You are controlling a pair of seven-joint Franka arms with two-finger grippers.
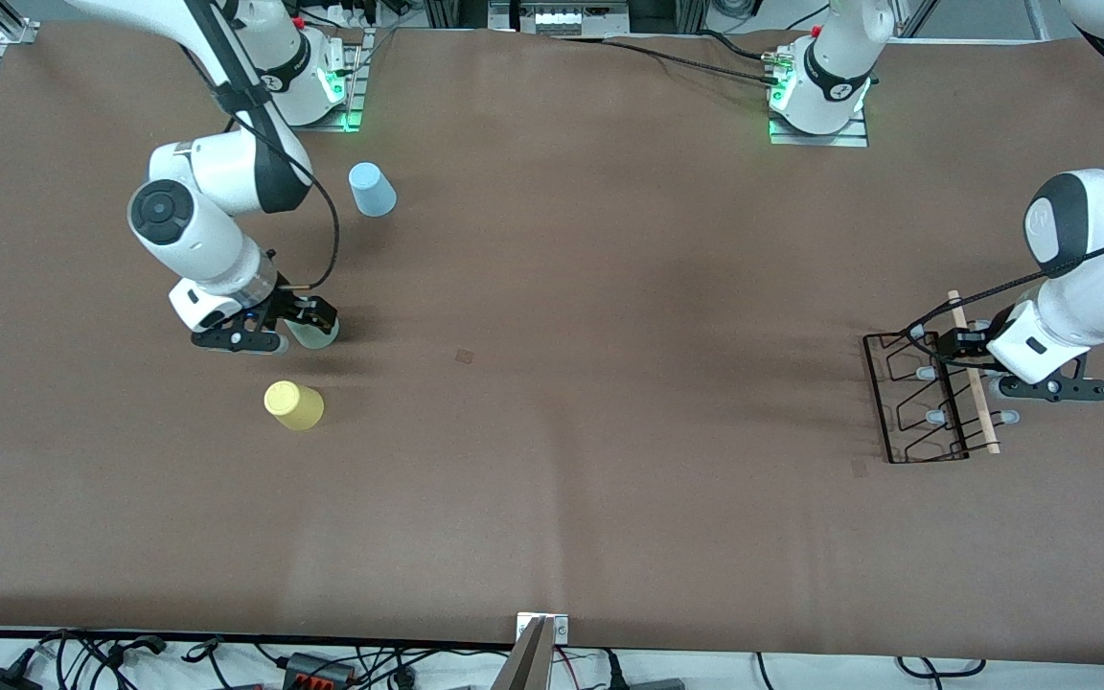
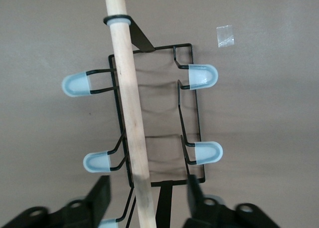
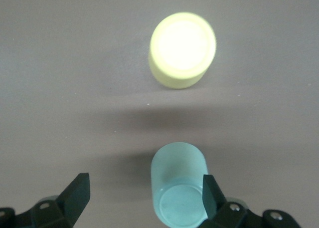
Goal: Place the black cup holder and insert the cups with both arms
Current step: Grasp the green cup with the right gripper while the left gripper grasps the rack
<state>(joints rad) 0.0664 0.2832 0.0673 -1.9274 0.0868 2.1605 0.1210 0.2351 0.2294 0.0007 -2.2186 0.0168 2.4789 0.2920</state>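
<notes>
The black cup holder (image 1: 926, 398) stands upright at the left arm's end of the table, its wooden rod handle (image 2: 130, 103) on top and its pale blue capped pegs (image 2: 202, 76) sticking out sideways. My left gripper (image 1: 964, 347) is low over it. Its fingers (image 2: 99, 198) straddle the rod with a gap on each side. At the right arm's end, my right gripper (image 1: 308, 321) stands open around the mint green cup (image 3: 178, 185), which sits close to one finger (image 3: 209, 193). The yellow cup (image 1: 293, 404) stands nearer the camera. The light blue cup (image 1: 372, 189) stands farther back.
A small scrap of clear tape (image 2: 225, 36) lies on the brown table cover (image 1: 562, 383) just past the holder. The arms' bases (image 1: 820, 96) stand along the back edge. Cables run along the front edge.
</notes>
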